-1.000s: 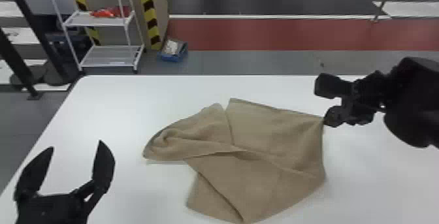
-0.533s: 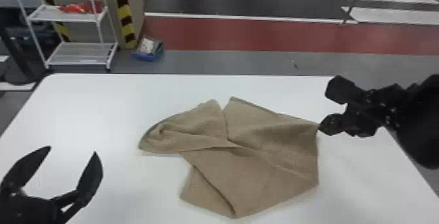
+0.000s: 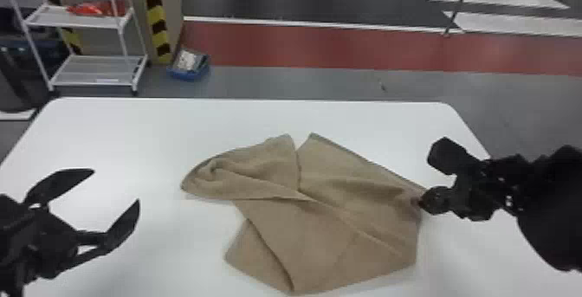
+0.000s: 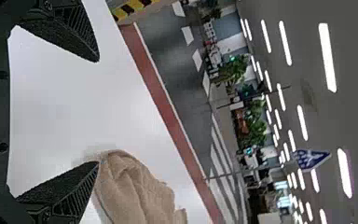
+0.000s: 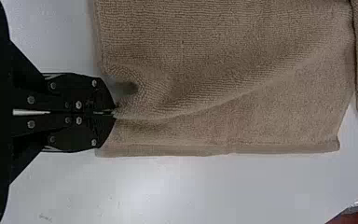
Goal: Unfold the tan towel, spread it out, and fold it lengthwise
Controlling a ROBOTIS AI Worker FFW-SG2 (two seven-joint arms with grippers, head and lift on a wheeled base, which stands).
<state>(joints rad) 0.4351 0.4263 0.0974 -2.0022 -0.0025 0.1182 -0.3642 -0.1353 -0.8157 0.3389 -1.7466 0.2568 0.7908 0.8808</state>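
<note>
We look down on a white tabletop (image 3: 143,136), where a tan towel (image 3: 346,235) lies crumpled and only partly spread across the middle. At the right, we find the right gripper (image 3: 422,204) pinching the towel's right-hand side between closed fingers, the cloth puckering at their tips. In its own wrist view, those fingers meet along the middle, with creases fanning away from the pinch.

Off to the left of the cloth, well apart from it in our head view, hangs the left gripper (image 3: 116,186) — its fingers spread wide, nothing between them. The towel's left end is bunched into a soft, rounded fold; two peaks rise along its far side with a notch between them, and a smaller flap juts out on the near left.

Beyond the tabletop, we see a white shelf rack (image 3: 95,69) with red items (image 3: 93,9), a blue bin (image 3: 188,74) on the floor, and a red floor band (image 3: 324,47) — all behind the work.
</note>
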